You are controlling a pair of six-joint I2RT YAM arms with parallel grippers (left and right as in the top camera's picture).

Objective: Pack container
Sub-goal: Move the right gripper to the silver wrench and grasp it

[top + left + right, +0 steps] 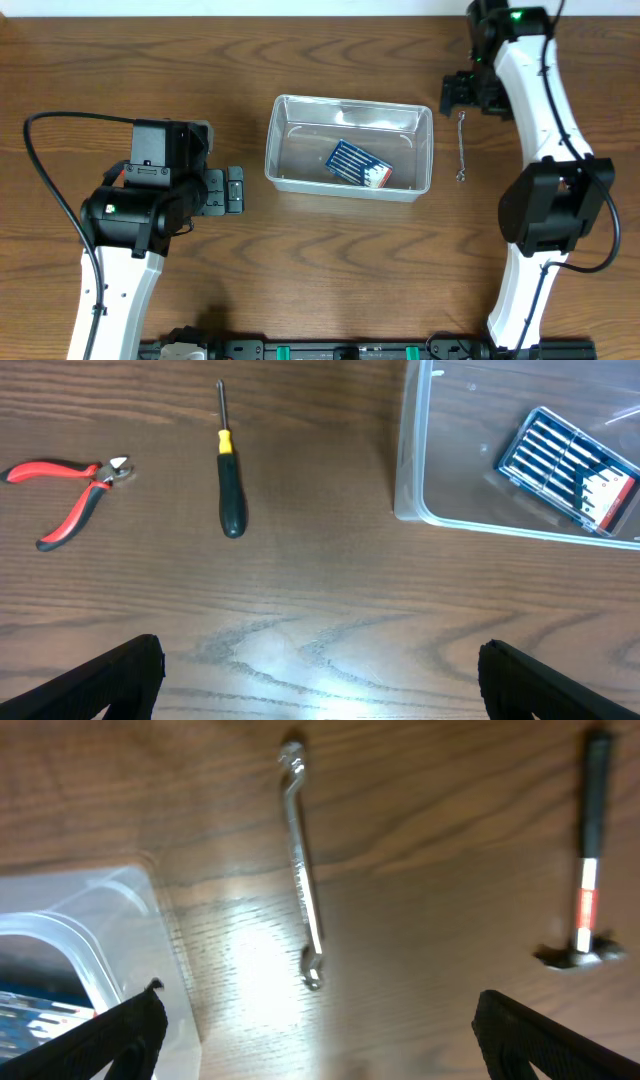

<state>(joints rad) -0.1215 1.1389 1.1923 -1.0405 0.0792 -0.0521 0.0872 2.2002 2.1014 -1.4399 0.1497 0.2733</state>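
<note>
Clear plastic container (300,140) at mid-table, one blue case (358,165) packed.
I read the wrench (302,870) ahead of my right gripper (320,1045), fingers spread, its long axis parallel to the container's right wall; left gripper (320,680), also spread, sits farther off.

Container (350,99) mid-table, tool case (358,165) inside it. Wrench (461,146) just right of container, between it and hammer (588,870). Other side: screwdriver (229,470) lies between container and pliers (70,490).
</note>
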